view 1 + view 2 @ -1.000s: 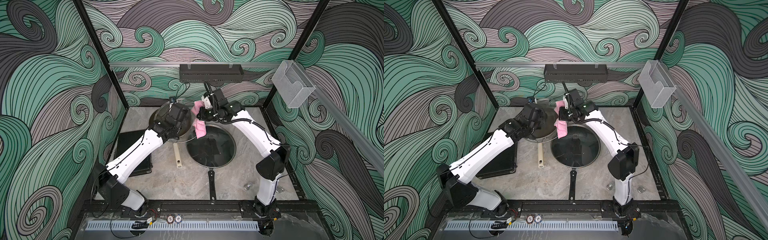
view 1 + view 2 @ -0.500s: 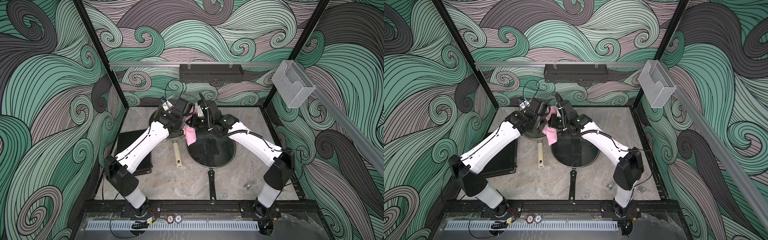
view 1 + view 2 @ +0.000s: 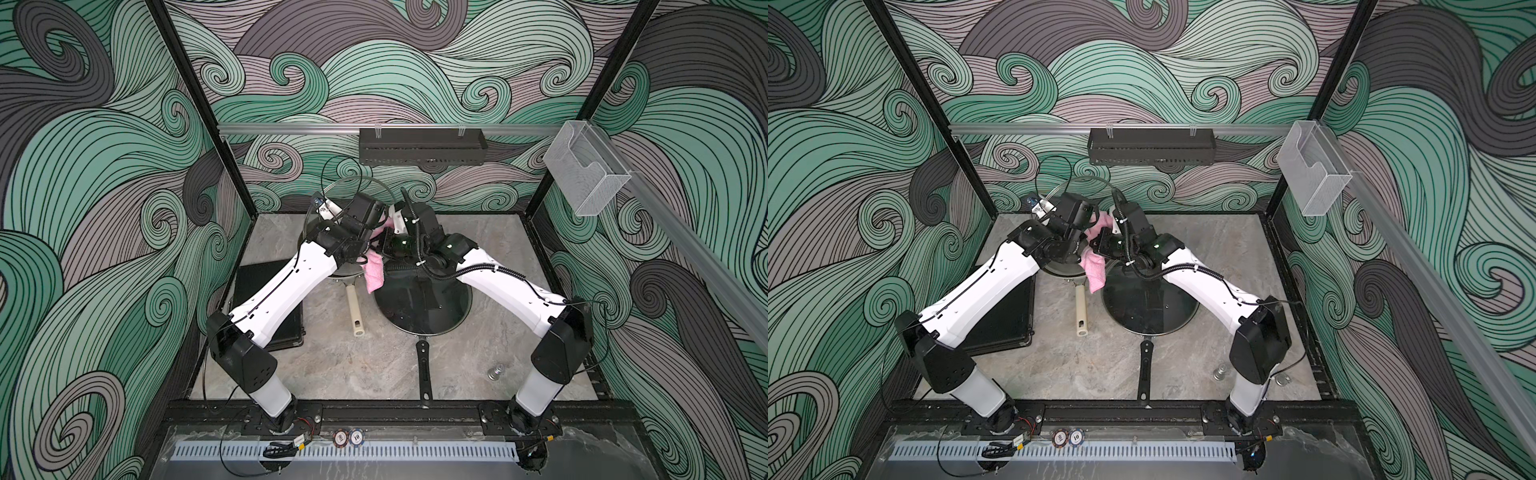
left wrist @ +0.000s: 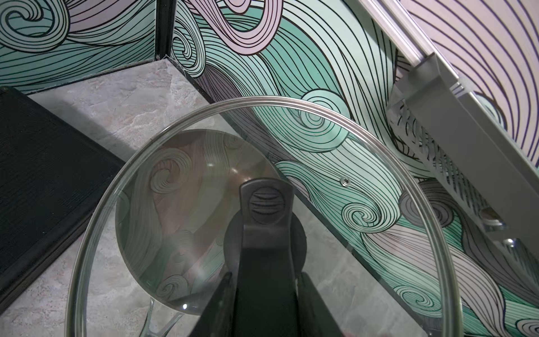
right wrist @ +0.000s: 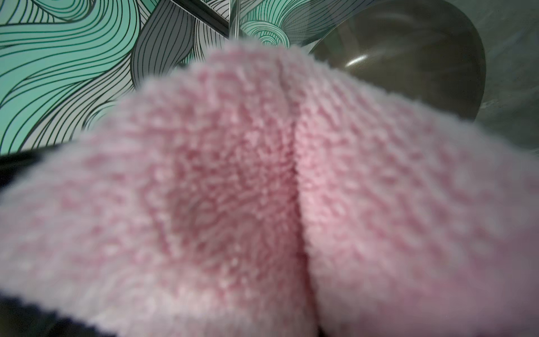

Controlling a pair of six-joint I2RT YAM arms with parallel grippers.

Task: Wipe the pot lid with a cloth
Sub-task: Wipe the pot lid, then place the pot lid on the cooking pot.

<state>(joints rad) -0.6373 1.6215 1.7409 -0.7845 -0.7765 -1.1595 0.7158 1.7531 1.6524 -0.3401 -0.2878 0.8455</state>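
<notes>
Left tool tight on round glass lid, right tool tight on fluffy pink cloth

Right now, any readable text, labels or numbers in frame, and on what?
"10": on the white poker chip on the front rail, in both top views.
Striped chip beside it: marking too blurred to read.
Glass pot lid and pink cloth: no text visible.
</notes>
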